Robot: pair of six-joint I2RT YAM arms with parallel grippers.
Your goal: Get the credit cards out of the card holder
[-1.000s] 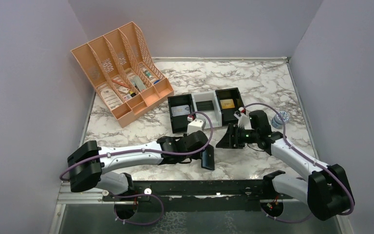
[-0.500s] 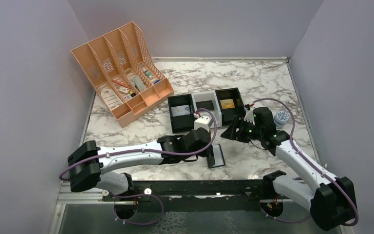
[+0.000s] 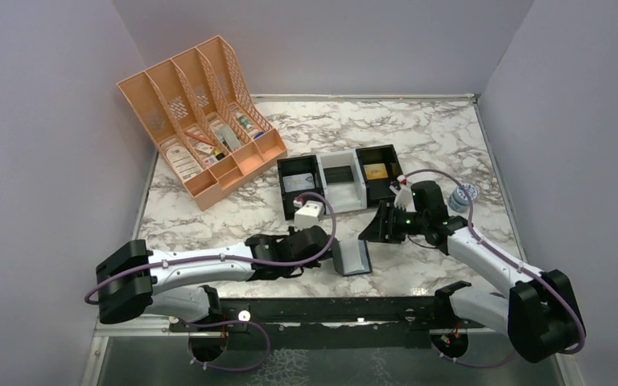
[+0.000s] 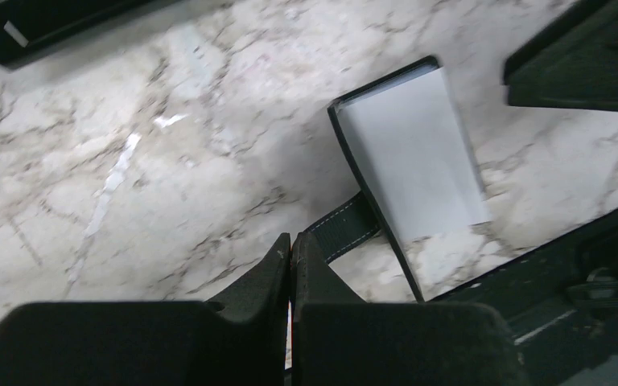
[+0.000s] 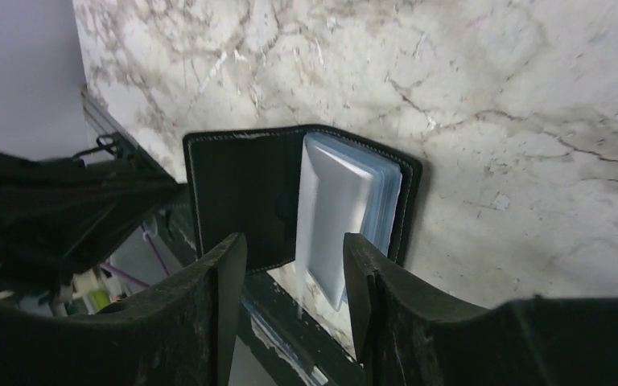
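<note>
Looking for the card holder (image 3: pixel 354 258) first: where is it? (Listener)

It lies partly open, its cover raised, on the marble table (image 3: pixel 418 137), a short way to the near side of the black-and-white tray (image 3: pixel 282 186), roughly in line with the tray's middle compartment. One half shows black lining. The other holds a pale blue-grey stack of leaves (image 5: pixel 342 209), and I cannot tell whether any card sits among them. (Describer)

And the tray itself? (Listener)

It has three compartments side by side. A grey card (image 3: pixel 298 183) lies in its left one and a yellow card (image 3: pixel 376 170) in its right one. (Describer)

What are the two pincers doing? (Listener)

The left gripper (image 4: pixel 290 245) sits low on the tray's near side, at the card holder's left edge, with its fingers pressed fully together. The holder's snap tab (image 4: pixel 339 227) runs up just beside the fingertips, and I cannot tell whether it is pinched. The right gripper (image 5: pixel 294 241) hangs between the tray's near right corner and the card holder. Its fingers stand moderately apart with nothing between them, and its own camera looks past them onto the open holder. (Describer)

Anything else? (Listener)

A peach file organizer (image 3: pixel 201 112) stands well beyond the tray's far left corner. A small round blue-and-clear object (image 3: pixel 463 195) lies off the tray's right side. (Describer)
</note>
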